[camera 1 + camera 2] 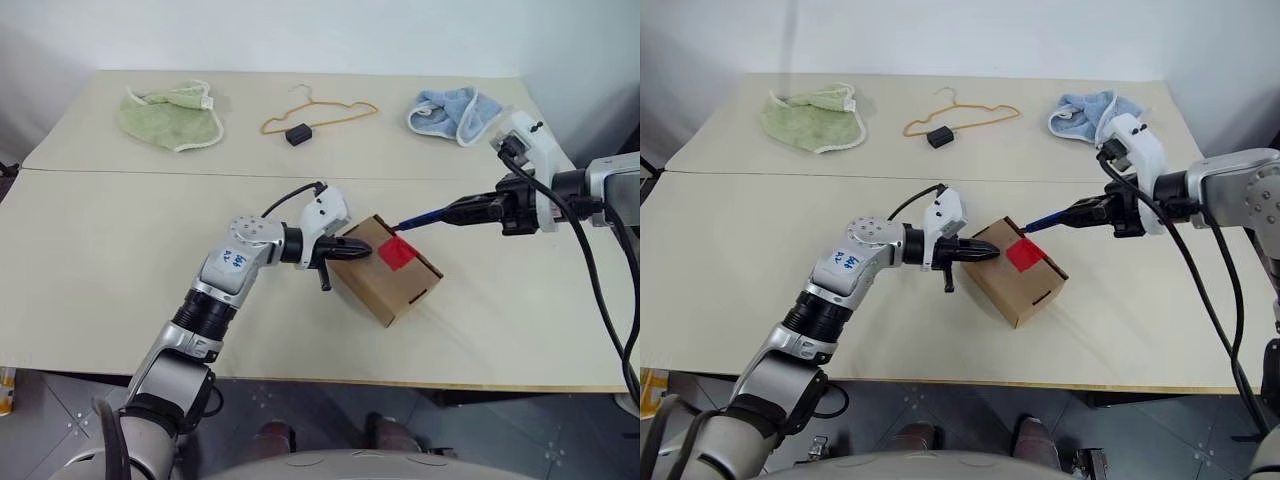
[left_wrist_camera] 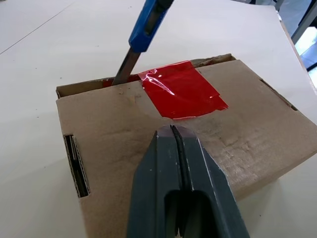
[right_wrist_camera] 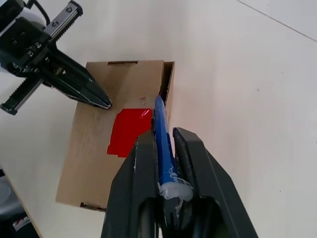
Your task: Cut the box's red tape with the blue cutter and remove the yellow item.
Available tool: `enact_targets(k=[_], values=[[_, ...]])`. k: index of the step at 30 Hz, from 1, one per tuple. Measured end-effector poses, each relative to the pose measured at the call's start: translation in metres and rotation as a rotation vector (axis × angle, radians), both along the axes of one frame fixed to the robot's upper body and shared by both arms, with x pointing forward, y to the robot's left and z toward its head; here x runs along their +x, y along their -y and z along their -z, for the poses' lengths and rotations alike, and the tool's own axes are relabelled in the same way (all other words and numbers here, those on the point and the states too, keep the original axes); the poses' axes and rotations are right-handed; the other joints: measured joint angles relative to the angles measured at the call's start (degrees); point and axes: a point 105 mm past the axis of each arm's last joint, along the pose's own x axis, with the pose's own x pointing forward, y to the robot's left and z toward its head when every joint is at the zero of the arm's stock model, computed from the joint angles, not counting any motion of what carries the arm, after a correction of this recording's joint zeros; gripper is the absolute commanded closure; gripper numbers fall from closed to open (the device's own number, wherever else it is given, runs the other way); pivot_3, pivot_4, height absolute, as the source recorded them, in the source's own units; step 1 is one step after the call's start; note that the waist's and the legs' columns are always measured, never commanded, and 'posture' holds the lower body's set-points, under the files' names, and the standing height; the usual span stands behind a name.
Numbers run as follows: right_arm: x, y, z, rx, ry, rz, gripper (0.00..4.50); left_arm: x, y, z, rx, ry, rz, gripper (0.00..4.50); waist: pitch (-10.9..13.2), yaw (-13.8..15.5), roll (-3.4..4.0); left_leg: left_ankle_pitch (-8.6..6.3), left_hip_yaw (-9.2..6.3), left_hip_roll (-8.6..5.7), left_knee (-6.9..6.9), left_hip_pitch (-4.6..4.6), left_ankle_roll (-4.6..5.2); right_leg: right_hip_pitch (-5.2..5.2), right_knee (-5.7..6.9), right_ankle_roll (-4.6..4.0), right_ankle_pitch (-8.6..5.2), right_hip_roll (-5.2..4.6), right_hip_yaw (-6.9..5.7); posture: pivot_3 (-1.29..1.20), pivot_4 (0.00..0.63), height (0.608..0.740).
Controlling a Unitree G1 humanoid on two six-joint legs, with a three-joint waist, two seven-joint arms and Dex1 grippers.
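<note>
We note the box [image 1: 385,268] sitting on the near half of the pale table [image 1: 120,240], turned at an angle to the table's front edge, lid flap down. The red tape [image 2: 181,89] lies across the lid and folds over its far edge at the seam. The blue cutter [image 3: 162,134] is clamped between the two black fingers of the right gripper [image 3: 166,141], which comes in from the right side of the table; the cutter's dark tip [image 2: 124,72] sits in the slot along the lid edge, just beside the tape's corner — touching the cardboard there as far as we can see. The left gripper [image 2: 172,130] has its fingers pressed together with nothing between them, and their joined tip rests on the lid on the side of the tape away from the cutter, near the tape but not on it. The yellow item cannot be made out. Farther back on the table we record a green cloth [image 1: 172,115] at the left, a thin orange hanger [image 1: 322,112] with a small black block [image 1: 298,134] at the middle, and a blue cloth [image 1: 452,112] at the right — all well apart from the box.
</note>
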Motion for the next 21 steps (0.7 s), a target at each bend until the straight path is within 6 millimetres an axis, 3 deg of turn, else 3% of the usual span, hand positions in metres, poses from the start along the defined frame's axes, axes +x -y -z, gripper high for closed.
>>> enact_targets(k=[14, 21], values=[[0.016, -0.014, -0.014, -0.111, -0.105, -0.039, 4.33, 0.0, 0.016, 0.001, 0.078, 0.044, 0.024, 4.5, -0.04, 0.04, 0.06, 0.01, 0.0, -0.04, 0.06, 0.07, -0.01, 0.02, 0.13, 0.0, 0.0, -0.02, 0.04, 0.0, 0.15, 0.74], [0.015, -0.014, -0.008, -0.176, -0.186, -0.041, 4.33, -0.001, 0.021, 0.002, 0.07, 0.04, 0.026, 4.5, -0.04, 0.15, 0.07, 0.0, 0.0, -0.08, 0.07, 0.06, -0.01, 0.03, 0.12, 0.0, 0.0, -0.05, 0.04, 0.0, 0.15, 0.74]])
